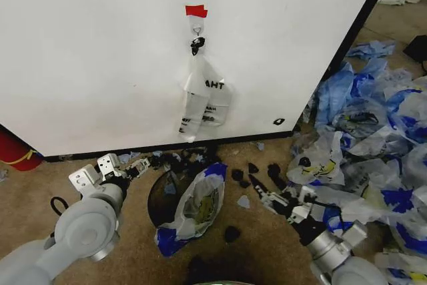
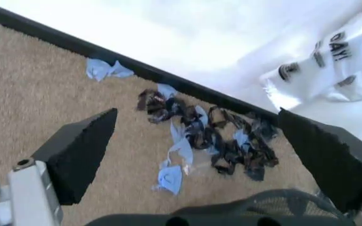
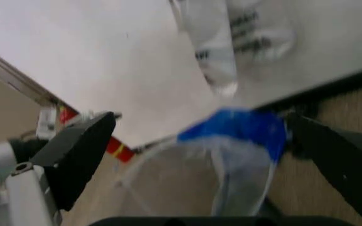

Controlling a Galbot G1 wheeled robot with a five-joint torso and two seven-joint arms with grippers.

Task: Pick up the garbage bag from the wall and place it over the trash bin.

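Garbage bag [image 1: 193, 208] drapes over the trash bin [image 1: 160, 198]; both grippers' fingers spread wide, empty

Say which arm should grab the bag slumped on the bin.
Probably right: the right gripper is open, aimed at the garbage bag; the left gripper faces floor scraps.

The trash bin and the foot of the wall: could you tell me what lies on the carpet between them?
In the head view, dark and pale blue scraps litter the carpet between the trash bin and the wall; the left wrist view shows them too.
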